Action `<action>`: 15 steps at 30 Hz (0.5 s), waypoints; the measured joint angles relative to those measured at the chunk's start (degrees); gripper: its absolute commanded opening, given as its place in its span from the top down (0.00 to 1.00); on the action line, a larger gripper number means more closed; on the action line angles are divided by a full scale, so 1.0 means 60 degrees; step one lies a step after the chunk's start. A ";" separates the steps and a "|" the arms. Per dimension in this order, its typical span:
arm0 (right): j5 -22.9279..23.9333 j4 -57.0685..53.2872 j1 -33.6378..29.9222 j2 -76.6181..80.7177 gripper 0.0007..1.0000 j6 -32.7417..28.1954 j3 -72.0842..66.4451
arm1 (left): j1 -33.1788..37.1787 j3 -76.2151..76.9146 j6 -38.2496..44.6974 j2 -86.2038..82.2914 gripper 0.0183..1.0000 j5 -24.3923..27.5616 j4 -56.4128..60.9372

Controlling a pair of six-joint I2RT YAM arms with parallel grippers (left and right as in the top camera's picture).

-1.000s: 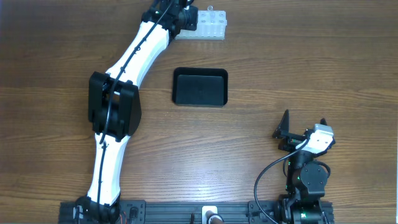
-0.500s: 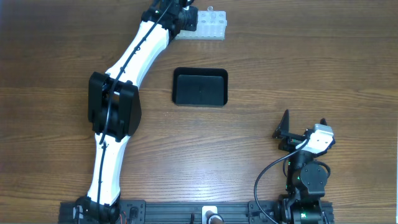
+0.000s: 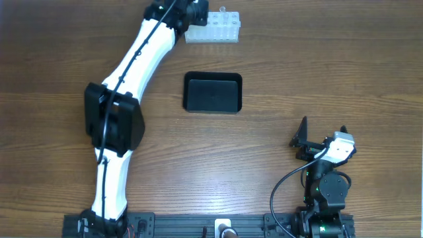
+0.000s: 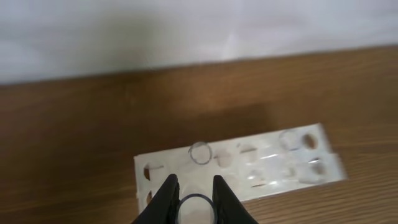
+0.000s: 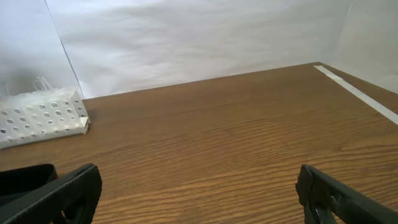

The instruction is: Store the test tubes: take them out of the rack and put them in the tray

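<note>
- My left claw (image 4: 194,182) hangs over the rack (image 4: 273,165) at the far edge of the wooden table (image 3: 330,66). It is clenched on a test tube (image 4: 196,209), whose round open rim sits between my two dark fingers, pinched from either side.
- The held tube stands upright at the rack's left end. I cannot tell whether its foot is free of the hole. A second tube (image 4: 199,152) stands in a hole just beyond it.
- I judge the tube light, stiff, smooth and slippery (clear glass or hard plastic, I can't say which). It could break if squeezed hard or levered sideways against its hole. The best hold is just under the rim, with a straight upward pull.
- The rack is a pale, translucent block with rows of round holes. I'd guess it is light enough to tip if a tube drags.
- The tray (image 3: 186,92) is black, shallow and matte, with rounded corners. It lies well apart from the rack, toward my bases. A round tube laid in it would likely roll until a wall stops it.
- My right claw (image 3: 324,129) rests near its base, spread wide, holding nothing.
</note>
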 measured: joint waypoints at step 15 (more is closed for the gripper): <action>-0.0004 0.0000 0.0000 0.0004 0.01 0.0000 0.0000 | 0.0000 0.0000 -0.0229 -0.1942 0.96 0.0255 -0.2845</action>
